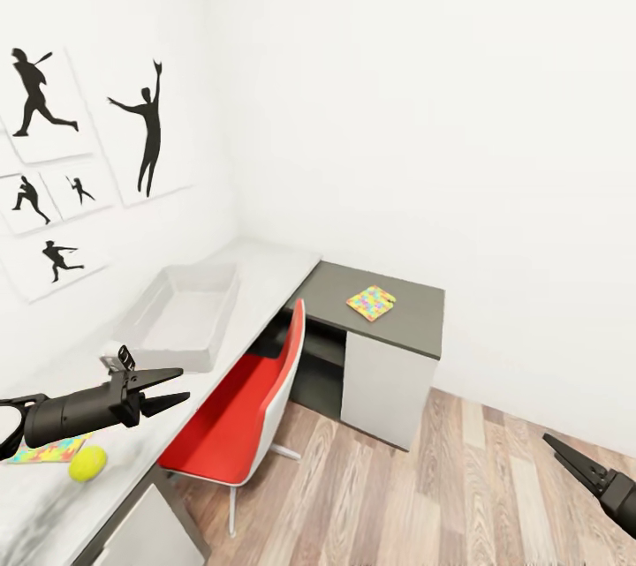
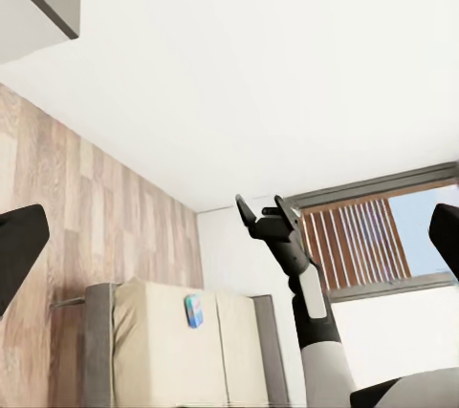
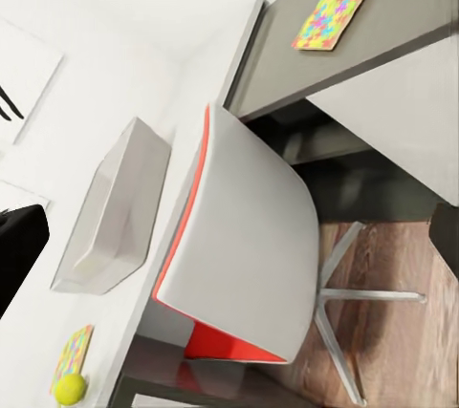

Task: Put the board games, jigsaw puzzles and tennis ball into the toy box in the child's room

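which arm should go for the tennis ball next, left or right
Left, probably. The left tool hovers short of the table, pointing away from the tennis ball, jaws apart. The right tool hangs over the floor, well away.

A child's room in a home: long corner desk (image 1: 265,279) with red chair (image 1: 243,411) at centre, sports silhouette prints (image 1: 146,129) upper left, jigsaw puzzle (image 1: 371,302), tennis ball (image 1: 87,463), bed (image 2: 182,341).

Left end effector (image 1: 172,388): black tapered fingers on a black cylindrical wrist. Right end effector (image 2: 267,215): black, showing a white forearm behind.
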Motion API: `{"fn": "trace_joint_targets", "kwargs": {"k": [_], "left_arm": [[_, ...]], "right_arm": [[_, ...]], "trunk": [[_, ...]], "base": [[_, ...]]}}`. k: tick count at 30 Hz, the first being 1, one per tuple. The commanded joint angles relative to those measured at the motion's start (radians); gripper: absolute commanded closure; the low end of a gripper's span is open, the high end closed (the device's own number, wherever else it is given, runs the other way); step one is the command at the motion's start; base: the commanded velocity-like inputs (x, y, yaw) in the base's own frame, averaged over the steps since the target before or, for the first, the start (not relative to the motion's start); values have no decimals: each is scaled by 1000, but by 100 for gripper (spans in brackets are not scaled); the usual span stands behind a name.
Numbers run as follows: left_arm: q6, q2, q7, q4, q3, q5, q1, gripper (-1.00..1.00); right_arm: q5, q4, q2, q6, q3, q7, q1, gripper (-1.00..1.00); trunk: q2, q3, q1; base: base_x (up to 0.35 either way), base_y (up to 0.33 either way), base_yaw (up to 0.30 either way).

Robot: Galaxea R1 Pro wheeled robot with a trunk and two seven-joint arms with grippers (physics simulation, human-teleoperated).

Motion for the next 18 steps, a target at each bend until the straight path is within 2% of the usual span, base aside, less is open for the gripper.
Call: {"fn": "trace_joint_targets", "kwargs": {"k": [1,18], "left_arm": [[1,1,-7,1,-2,-4,-2,-100],[1,1,-7,1,-4,-4,-2,-100]], "right_arm": [[-2,0,0,5,-1,1,0,-100],[-2,3,0,4,-2,1,0,-100]], "trunk": [[-2,-2,1],[-2,-2,1]], "base": [[0,0,-281],[0,0,-281]]}}
